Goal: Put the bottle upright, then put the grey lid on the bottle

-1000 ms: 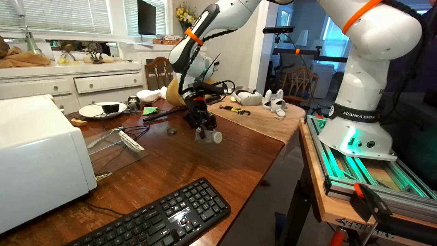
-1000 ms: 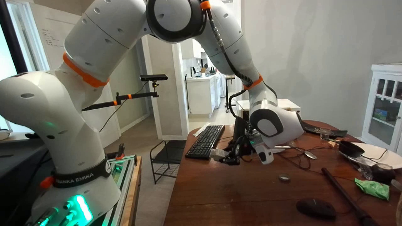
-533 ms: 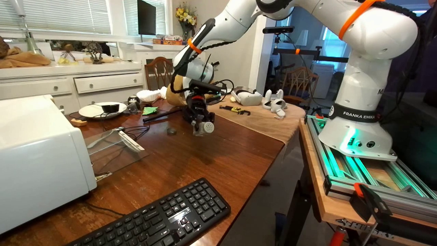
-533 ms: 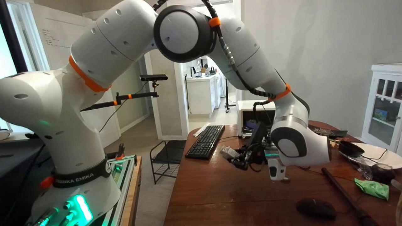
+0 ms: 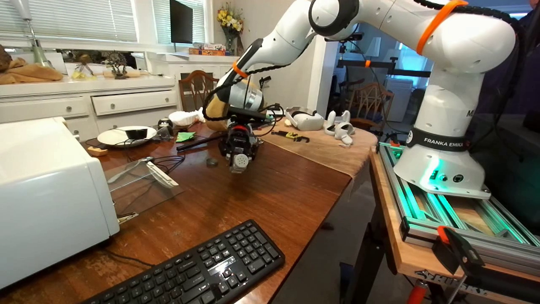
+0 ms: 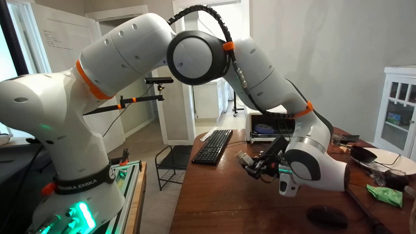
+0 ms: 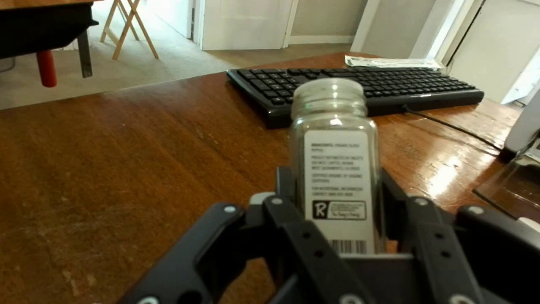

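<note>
Bottle (image 7: 337, 169) sits grasped in the hand (image 7: 337, 185), long axis aslant, neck (image 7: 329, 99) pointing upward and toward the keyboard (image 6: 213, 147).

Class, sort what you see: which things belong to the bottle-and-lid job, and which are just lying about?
For the job:
bottle, held in the claw
grey lid, lying apart on the table

Just lying about:
keyboard
white plate
black mouse
white headset
</note>
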